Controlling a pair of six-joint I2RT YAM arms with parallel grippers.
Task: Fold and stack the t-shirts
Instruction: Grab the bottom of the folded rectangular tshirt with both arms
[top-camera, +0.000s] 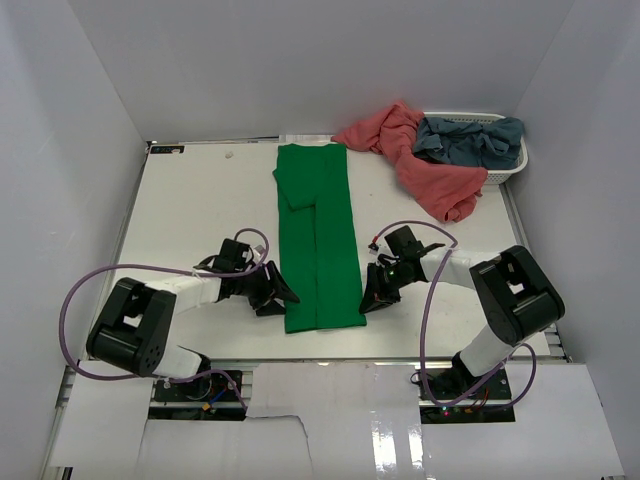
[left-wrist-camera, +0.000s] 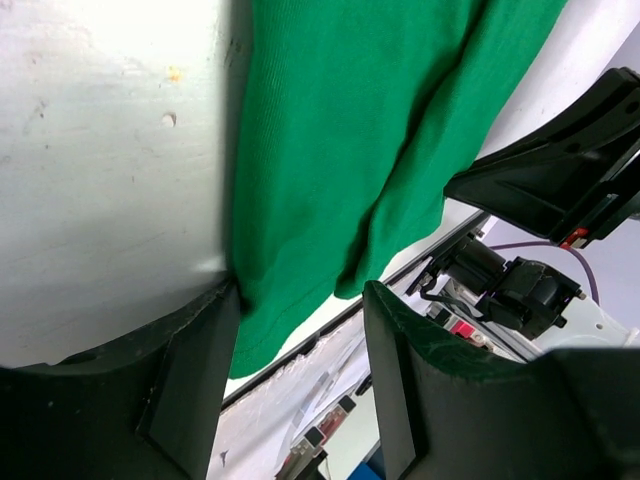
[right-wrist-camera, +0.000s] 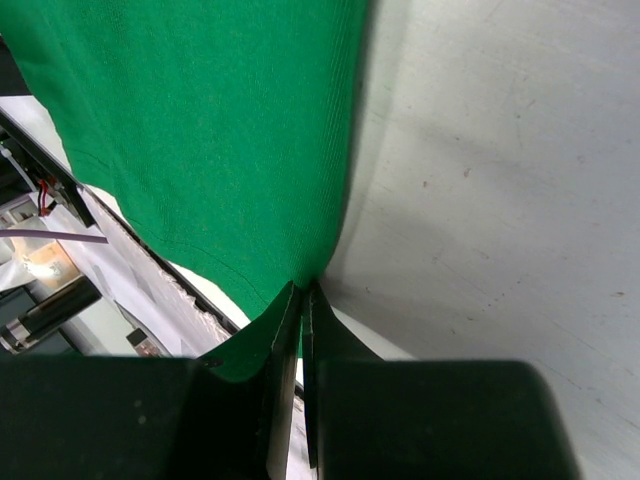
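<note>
The white table (top-camera: 200, 200) carries everything. The bright green soft cloth short-sleeved t-shirt (top-camera: 320, 240) lies on it as a long narrow strip through the centre, from 12 o'clock to its stitched hem at 6 o'clock. The salmon-pink cloth t-shirt (top-camera: 420, 160) spills at 1 o'clock from the white slatted plastic basket (top-camera: 515, 165); the dusty grey-blue cloth t-shirt (top-camera: 470, 140) is bunched inside it.

The green shirt looks light and limp, so it should sag between holds and drag on the table. The two hem corners seem the best hold, pinching every layer so the strip lifts evenly.

The left gripper (left-wrist-camera: 300, 310) sits at the 7 o'clock corner, jaws wide astride the edge, holding nothing; the right gripper (right-wrist-camera: 303, 305) has its jaws pinched tight on the 5 o'clock corner.

No brand or writing reads; the small dark label (top-camera: 166, 149) at 11 o'clock is too small to tell.
</note>
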